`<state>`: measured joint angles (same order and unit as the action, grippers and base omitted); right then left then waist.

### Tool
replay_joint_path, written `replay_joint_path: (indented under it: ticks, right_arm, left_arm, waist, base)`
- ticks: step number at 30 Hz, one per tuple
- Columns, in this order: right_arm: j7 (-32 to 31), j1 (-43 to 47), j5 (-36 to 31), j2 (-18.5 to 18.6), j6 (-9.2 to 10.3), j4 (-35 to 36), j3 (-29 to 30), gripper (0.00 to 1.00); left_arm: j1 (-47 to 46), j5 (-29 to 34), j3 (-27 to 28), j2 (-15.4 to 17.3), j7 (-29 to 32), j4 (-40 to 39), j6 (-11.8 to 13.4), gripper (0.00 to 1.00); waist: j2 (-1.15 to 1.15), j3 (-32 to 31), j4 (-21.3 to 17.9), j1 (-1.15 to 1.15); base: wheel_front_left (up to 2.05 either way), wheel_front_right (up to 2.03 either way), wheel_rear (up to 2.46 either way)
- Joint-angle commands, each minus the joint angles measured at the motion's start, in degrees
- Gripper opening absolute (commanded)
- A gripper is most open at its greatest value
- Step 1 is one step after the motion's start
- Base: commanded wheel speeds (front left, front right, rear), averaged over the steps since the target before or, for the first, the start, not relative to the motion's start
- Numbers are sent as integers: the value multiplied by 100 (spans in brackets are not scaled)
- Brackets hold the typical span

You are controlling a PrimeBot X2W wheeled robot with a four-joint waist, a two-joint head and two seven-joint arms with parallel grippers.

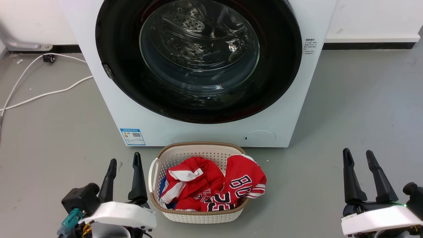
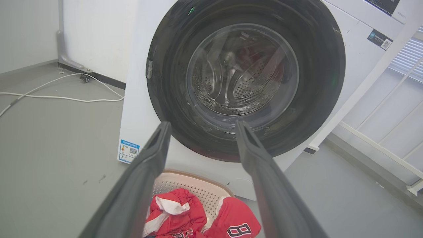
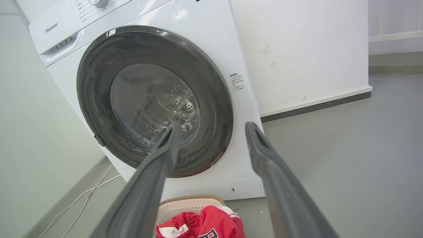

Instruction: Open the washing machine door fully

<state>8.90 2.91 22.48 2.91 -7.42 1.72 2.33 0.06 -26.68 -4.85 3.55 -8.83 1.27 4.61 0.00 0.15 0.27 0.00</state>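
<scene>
Grey floor (image 1: pixel 363 109) under washer (image 1: pixel 109 109), laundry basket (image 1: pixel 198 216), white cable (image 1: pixel 43 96).

The left pincer (image 2: pixel 203 123) holds its fingers spread, nothing between them, short of the washing machine door (image 2: pixel 246 71) straight ahead, which looks shut, though its black ring is blurred. Beneath the fingers sits a basket (image 2: pixel 195 177) of red clothes (image 2: pixel 180 211); a white cable (image 2: pixel 66 98) lies leftward.

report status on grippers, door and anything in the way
Both empty: left gripper open, right gripper open. The door shut, untouched. Possible snag: basket of red clothes on floor just before it.
</scene>
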Motion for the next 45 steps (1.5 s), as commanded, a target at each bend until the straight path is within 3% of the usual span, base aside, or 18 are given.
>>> replay_joint_path:
  ticks: [1, 45]
  right_arm:
    - [67, 40, -176, 3, -10, 105, 1, 100]
    - [587, 374, -1624, -4, -6, 330, -104, 100]
  left_arm:
    - [26, 195, -26, 48, -69, -101, 2, 100]
    - [272, 2078, -205, -64, -584, 2, 12, 100]
  waist:
    - [0, 2, 1, 0]
    - [0, -21, 33, 0]
  base:
    - [0, 0, 0]
    - [0, 0, 0]
